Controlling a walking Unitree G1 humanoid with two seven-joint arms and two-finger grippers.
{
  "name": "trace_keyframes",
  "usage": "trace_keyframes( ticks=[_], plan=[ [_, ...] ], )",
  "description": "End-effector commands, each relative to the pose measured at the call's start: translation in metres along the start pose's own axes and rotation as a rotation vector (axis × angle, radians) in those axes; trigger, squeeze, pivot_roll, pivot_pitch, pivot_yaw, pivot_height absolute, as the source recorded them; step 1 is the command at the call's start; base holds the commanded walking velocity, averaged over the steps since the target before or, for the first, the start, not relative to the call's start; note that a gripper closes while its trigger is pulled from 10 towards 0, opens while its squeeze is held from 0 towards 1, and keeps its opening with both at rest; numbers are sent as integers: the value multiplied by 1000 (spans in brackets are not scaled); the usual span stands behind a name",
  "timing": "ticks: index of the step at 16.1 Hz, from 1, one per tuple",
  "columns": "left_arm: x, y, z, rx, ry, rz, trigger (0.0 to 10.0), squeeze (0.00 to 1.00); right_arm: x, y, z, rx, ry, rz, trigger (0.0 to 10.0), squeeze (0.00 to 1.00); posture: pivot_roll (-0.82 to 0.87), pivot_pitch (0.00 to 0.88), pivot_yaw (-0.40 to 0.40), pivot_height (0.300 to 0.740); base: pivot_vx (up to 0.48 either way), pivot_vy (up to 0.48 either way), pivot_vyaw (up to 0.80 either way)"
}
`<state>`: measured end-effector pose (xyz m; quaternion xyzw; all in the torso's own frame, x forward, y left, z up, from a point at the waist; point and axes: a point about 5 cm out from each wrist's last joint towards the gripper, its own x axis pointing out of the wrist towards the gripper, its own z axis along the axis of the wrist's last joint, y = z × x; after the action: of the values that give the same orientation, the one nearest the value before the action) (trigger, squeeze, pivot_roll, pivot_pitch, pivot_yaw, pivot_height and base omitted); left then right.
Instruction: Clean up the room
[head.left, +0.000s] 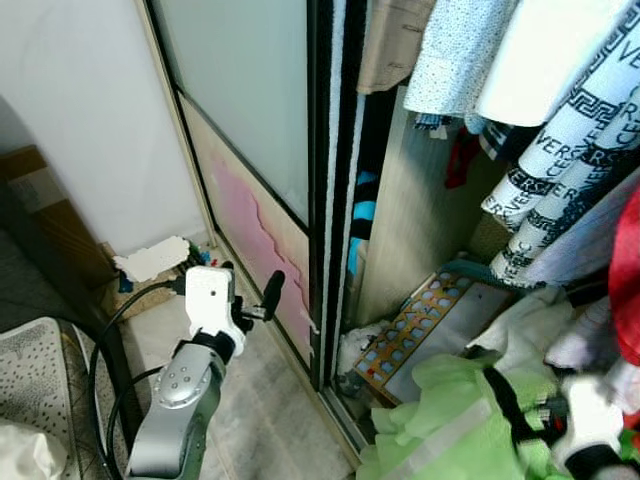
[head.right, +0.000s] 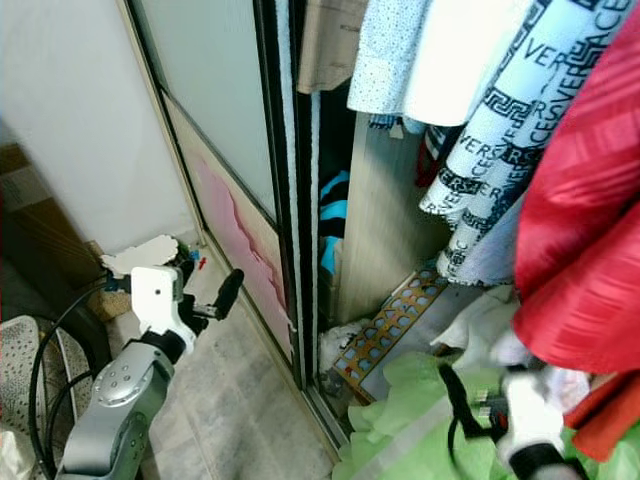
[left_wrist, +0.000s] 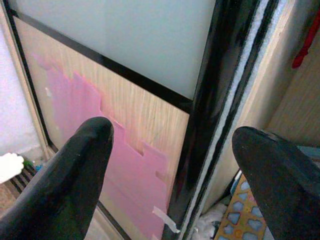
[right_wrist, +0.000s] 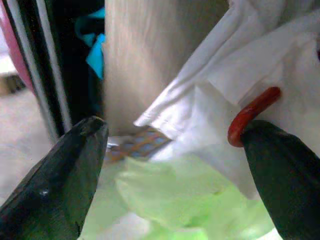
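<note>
Here's the wardrobe (head.left: 420, 230), open on its right half, and everything gets placed from it. Its sliding door (head.left: 250, 150) covers the left half, frosted glass above, wood panel with a pink sheet (left_wrist: 95, 150) stuck on it below. Hanging inside: a white dotted shirt (head.left: 465, 50), a black-and-white lettered garment (head.left: 570, 150), and a red garment (head.right: 590, 230) at the far right edge.

Down on the wardrobe floor, a light green cloth (head.left: 450, 410) lies heaped at the front, spilling over the door track. Behind it, white cloth (head.left: 520, 320) is bunched up, and a board with blue shapes (head.left: 410, 335) leans in the left corner of the opening.

The right tool (right_wrist: 175, 155) hangs low in the opening, right over the green cloth, fingers spread wide and gripping nothing; the green heap sits between and just beyond the fingertips, white cloth above it, with a red hook (right_wrist: 250, 115) near one finger.

The left tool (left_wrist: 170, 150) is raised outside, facing the door's black edge, fingers wide apart and empty, the pink sheet straight ahead of it.

On the floor left of the wardrobe, by the wall, a white scrap (head.left: 150, 258).
</note>
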<state>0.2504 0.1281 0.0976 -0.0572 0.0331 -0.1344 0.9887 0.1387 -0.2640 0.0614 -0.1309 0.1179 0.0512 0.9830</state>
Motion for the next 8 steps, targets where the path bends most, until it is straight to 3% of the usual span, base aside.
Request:
trace_keyframes(
  ticks=[1, 5, 6, 8],
  plan=[
    [2, 0, 0, 10, -1, -9, 10000, 0, -1, 7, -9, -39, 26, 18, 10000, 0, -24, 0, 17, 740, 0, 0, 0],
    [3, 0, 0, 16, -4, -8, 10000, 0, 9, -4, 4, -125, -138, -10, 10000, 0, -23, 0, 19, 740, 0, 0, 0],
    [3, 0, 0, 16, -5, -9, 10000, 0, 10, -5, 6, -110, -161, -10, 10000, 0, -27, 0, 19, 740, 0, 0, 0],
    [3, 0, -1, 14, -5, -7, 10000, 0, 15, 4, 32, -86, -247, 38, 10000, 0, -31, 0, 21, 740, 0, 0, 0]
  ],
)
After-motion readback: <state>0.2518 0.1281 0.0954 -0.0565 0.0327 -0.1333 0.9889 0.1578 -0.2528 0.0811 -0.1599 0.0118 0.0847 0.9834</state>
